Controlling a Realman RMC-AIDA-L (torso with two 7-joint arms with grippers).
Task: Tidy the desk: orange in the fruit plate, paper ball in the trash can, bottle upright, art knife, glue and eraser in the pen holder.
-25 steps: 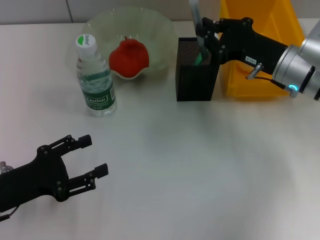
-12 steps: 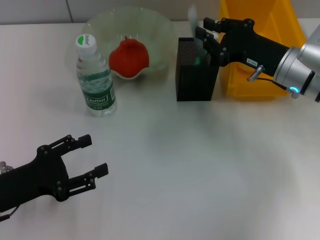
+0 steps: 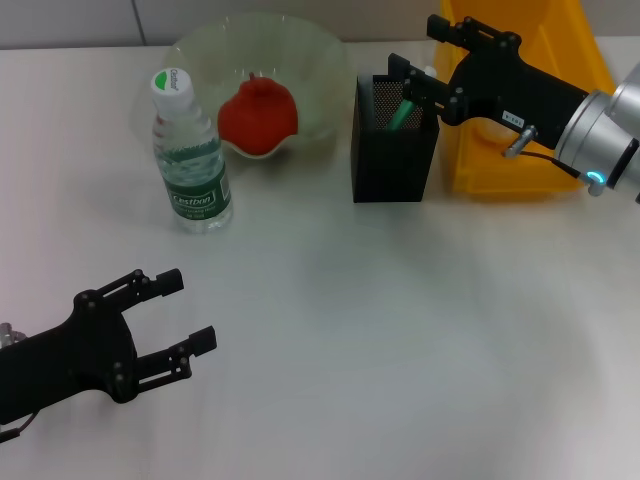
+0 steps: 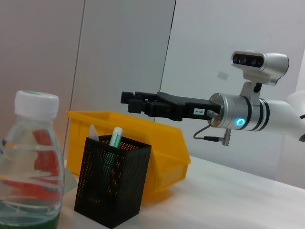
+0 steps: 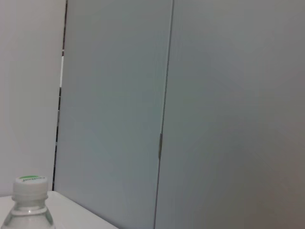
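Observation:
The black mesh pen holder [image 3: 392, 140] stands right of the glass fruit plate [image 3: 310, 60]. A green-tipped stick [image 3: 403, 112] and a pale grey piece [image 4: 93, 134] stick up out of the holder. My right gripper [image 3: 428, 50] hovers open and empty just above and behind the holder's far right corner. The orange [image 3: 258, 115], which looks red, lies in the plate. The bottle [image 3: 190, 160] stands upright with its cap on. My left gripper [image 3: 190, 310] rests open and empty at the near left. No paper ball or eraser shows.
A yellow bin [image 3: 520, 110] stands right behind and beside the pen holder, under my right arm. The left wrist view shows the bottle [image 4: 31, 162], the pen holder [image 4: 112, 186], the bin [image 4: 157, 148] and the right gripper [image 4: 138, 101].
My right gripper let go of the long grey piece it held over the pen holder, and shifted slightly to the right. The left arm stayed still.

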